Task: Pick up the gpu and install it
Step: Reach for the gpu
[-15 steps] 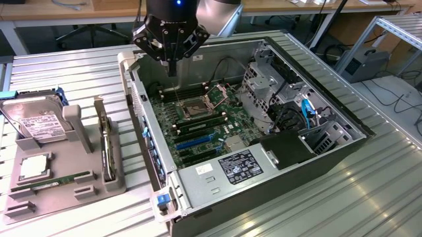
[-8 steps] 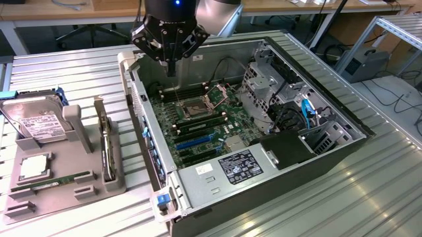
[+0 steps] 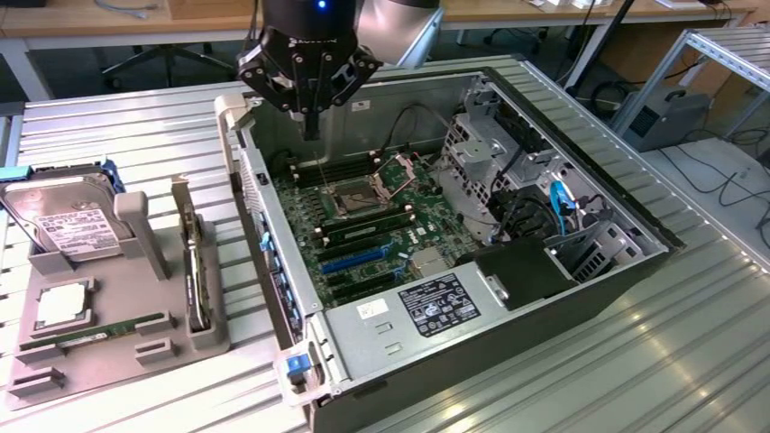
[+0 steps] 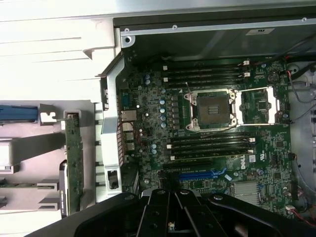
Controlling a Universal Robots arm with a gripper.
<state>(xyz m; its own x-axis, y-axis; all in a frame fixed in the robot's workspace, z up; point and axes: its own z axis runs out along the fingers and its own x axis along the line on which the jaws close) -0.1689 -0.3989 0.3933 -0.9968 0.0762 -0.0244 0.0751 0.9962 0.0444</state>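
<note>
Outside the computer case (image 3: 398, 361), off its side wall on the exterior view's left, the gpu (image 3: 193, 271) (image 4: 74, 163) is standing on its long edge in a slot of a grey holder (image 3: 108, 365). It is showing me only its thin upper edge, and nothing of mine is touching it. Farther from the case on that same holder, a silver hard drive (image 3: 67, 221) with a white label is leaning upright. A square processor (image 3: 60, 307) is lying flat nearer the camera than the drive. A narrow green memory stick (image 3: 103, 332) is lying along the holder's near part. The case itself is lying open side up on a ribbed metal table (image 3: 626, 361), with its green motherboard (image 3: 361, 225) (image 4: 148, 123) facing upward. The processor socket (image 3: 361, 194) (image 4: 212, 108) is sitting uncovered in the middle of that board, between rows of dark memory slots. I am hanging my gripper (image 3: 310, 122) (image 4: 170, 222) above the case's opening, over the end of the board toward the case's left wall in the exterior view and well apart from the gpu. I am pressing my fingers together, pointing them down, and carrying nothing between them.
</note>
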